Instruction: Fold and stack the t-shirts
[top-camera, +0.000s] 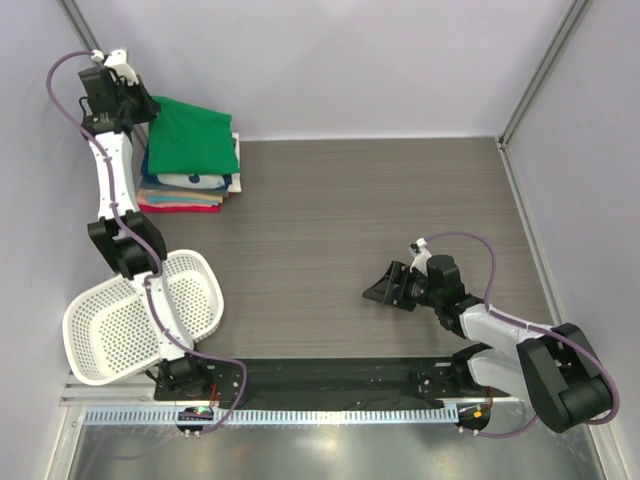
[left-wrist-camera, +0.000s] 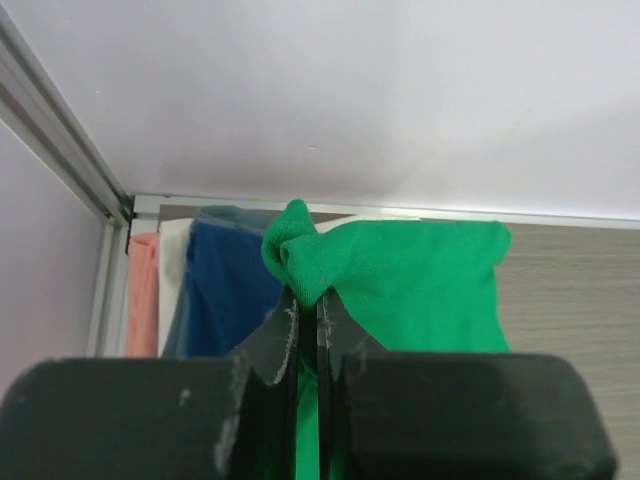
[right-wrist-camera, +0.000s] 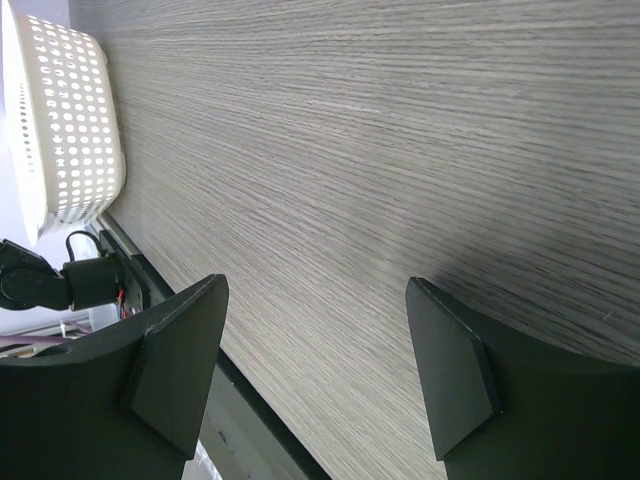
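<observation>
Stack of t-shirts (top-camera: 185, 190), from the top camera, sits in the far-left corner of my counter (top-camera: 350, 220), green t-shirt (top-camera: 192, 135) on top, left gripper (top-camera: 140, 100) at its wall-side edge. My right gripper (top-camera: 385, 287) hangs over open counter, well apart from the stack and the basket (top-camera: 140, 315). Left wrist: jaws pinched on a bunched green edge, navy t-shirt (left-wrist-camera: 225, 290) beside it, walls close. Right wrist: jaws spread wide, holding nothing.

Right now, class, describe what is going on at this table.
The left gripper is shut on a bunched corner of the green t-shirt, which lies on top of the stack of folded t-shirts in the far left corner of the table. The right gripper is open over bare table, holding nothing.
</observation>
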